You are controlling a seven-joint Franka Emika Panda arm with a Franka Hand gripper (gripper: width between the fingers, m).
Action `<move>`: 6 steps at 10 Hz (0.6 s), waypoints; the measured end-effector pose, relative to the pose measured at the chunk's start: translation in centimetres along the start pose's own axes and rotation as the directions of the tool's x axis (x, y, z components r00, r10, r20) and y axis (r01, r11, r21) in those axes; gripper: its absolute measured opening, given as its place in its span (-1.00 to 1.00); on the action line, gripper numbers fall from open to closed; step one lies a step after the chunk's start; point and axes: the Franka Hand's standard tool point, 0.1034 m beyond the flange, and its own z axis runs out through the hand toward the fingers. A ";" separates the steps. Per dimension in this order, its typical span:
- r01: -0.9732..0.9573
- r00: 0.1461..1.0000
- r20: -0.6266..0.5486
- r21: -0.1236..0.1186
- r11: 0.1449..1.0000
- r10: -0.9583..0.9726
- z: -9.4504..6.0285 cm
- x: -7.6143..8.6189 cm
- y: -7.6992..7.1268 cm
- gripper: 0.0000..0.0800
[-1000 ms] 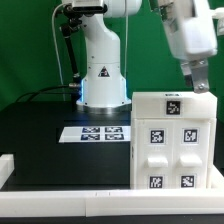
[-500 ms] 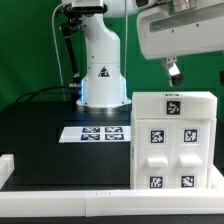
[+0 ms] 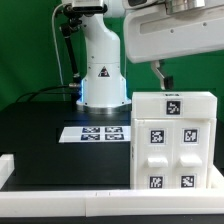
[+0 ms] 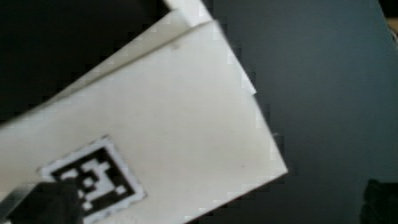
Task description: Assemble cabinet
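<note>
The cabinet (image 3: 172,140) is a white box standing on the black table at the exterior view's right. It has one tag on its top and several tags on the drawer fronts facing the camera. My gripper (image 3: 162,78) hangs just above the cabinet's top back edge, apart from it. In the wrist view the cabinet's white top face (image 4: 169,110) with its tag (image 4: 93,180) fills much of the picture. The gripper (image 4: 210,205) is open, with dark fingertips (image 4: 36,205) at the picture's edges and nothing between them.
The marker board (image 3: 100,132) lies flat on the table to the left of the cabinet in the exterior view. The arm's white base (image 3: 102,80) stands behind it. A white rail (image 3: 60,196) runs along the table's front and left edges.
The arm's hand has turned above the cabinet. The cabinet has not moved.
</note>
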 end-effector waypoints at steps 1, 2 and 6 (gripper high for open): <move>0.150 0.989 -0.006 -0.014 0.989 -0.150 -0.2 0.1 0.1 0.99; 0.293 0.956 -0.004 -0.022 0.956 -0.293 -0.3 0.3 0.2 0.99; 0.663 0.748 0.061 -0.017 0.748 -0.661 -0.5 1.4 1.9 0.99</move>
